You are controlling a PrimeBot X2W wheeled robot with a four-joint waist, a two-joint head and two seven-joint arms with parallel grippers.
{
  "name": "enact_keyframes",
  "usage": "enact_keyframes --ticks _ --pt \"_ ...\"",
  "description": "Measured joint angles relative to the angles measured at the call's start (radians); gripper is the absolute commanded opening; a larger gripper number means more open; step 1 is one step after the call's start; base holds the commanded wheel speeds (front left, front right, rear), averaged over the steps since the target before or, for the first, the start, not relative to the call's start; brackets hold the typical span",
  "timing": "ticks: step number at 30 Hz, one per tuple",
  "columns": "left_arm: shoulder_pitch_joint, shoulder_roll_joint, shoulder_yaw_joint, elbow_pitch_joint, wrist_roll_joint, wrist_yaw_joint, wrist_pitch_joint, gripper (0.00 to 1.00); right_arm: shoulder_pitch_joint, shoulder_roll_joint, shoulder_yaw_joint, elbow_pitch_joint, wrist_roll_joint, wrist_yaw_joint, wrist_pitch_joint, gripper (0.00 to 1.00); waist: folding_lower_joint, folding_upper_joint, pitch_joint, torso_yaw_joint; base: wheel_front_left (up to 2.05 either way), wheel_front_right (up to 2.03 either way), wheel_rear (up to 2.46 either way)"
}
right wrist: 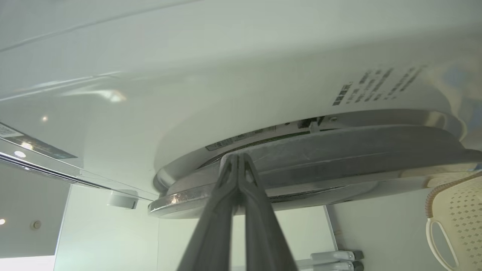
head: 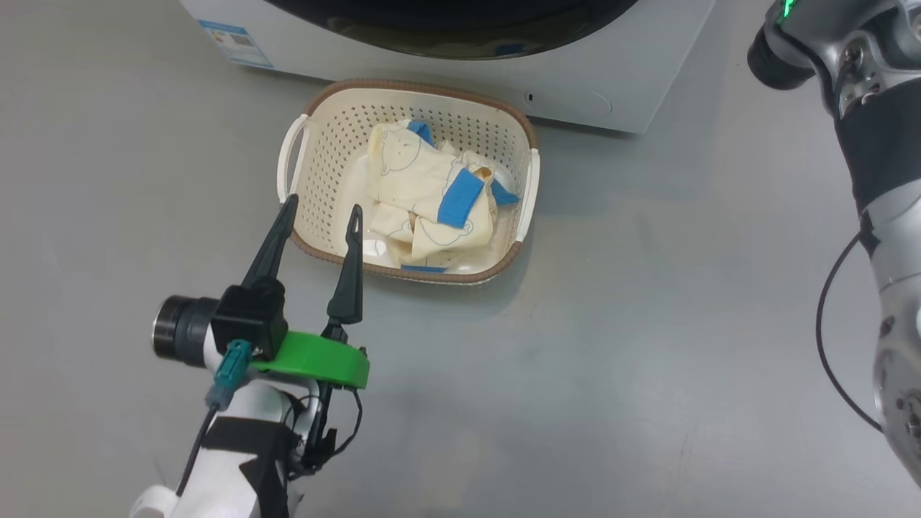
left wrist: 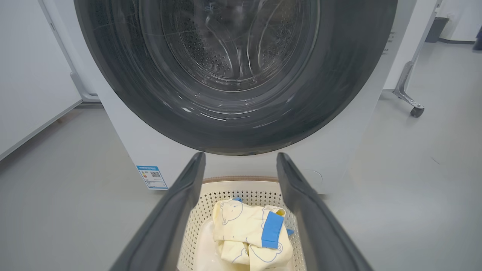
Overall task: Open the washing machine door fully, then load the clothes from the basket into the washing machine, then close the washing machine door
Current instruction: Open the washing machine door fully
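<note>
Door (left wrist: 233,67): black rim and glass bowl face out against the front of the machine (left wrist: 124,146), steel drum visible through the glass. Right wrist view sees the door (right wrist: 339,150) edge-on, with a narrow dark slit between its rim and the white front; cannot tell whether it is latched. Right gripper (right wrist: 237,157): fingers pressed together, nothing between them, tips lying at the edge of the door rim; actual contact cannot be judged. Basket (head: 417,90) stands on the floor (head: 611,324) just in front of the machine (head: 611,65), below the door (head: 460,29), long side roughly parallel to the front. Clothes (head: 424,187) lie crumpled inside it, pale yellow with bear outlines and blue trim, none hanging over the rim. Left gripper (head: 324,203): fingers wide apart, empty, tips over the basket's near left corner, apart from the clothes. In its own wrist view the left gripper (left wrist: 241,156) frames the basket (left wrist: 241,180) and clothes (left wrist: 248,229) between its fingers (left wrist: 177,210), pointing toward the door's lower rim. Blue label (left wrist: 151,177) sits at the machine's lower left. Right arm (head: 885,144) runs up the right edge of the head view.
</note>
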Motion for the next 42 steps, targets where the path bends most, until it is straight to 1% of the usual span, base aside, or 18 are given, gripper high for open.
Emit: enact_keyframes --ticks 11,16,20,33,42 --pt "-0.038 -0.001 -0.046 -0.016 -0.033 0.025 0.0 1.0 -0.191 -0.016 0.068 0.193 -0.045 0.0 0.022 0.0 -0.0001 0.0001 0.052 0.045 0.0 0.0 0.0" --pt "-0.05 -0.002 -0.068 -0.021 -0.049 0.039 0.0 1.0 -0.258 -0.015 0.1 0.261 -0.072 0.0 0.035 0.0 -0.0001 0.0001 0.071 0.064 0.0 0.0 0.0" --pt "-0.057 -0.002 -0.076 -0.022 -0.051 0.051 0.0 1.0 -0.286 -0.016 0.118 0.29 -0.09 0.0 0.044 0.0 -0.0001 0.0001 0.08 0.076 0.0 0.0 0.0" --pt "-0.057 -0.003 -0.08 -0.024 -0.07 0.059 0.0 1.0 -0.29 -0.021 0.157 0.289 -0.103 0.0 0.123 0.0 -0.0001 0.0001 0.077 0.072 0.0 0.0 0.0" --pt "-0.057 -0.003 -0.071 -0.021 -0.07 0.059 0.0 1.0 -0.228 -0.016 0.182 0.2 -0.103 0.0 0.193 0.0 -0.0001 0.0001 0.066 0.051 0.0 0.0 0.0"
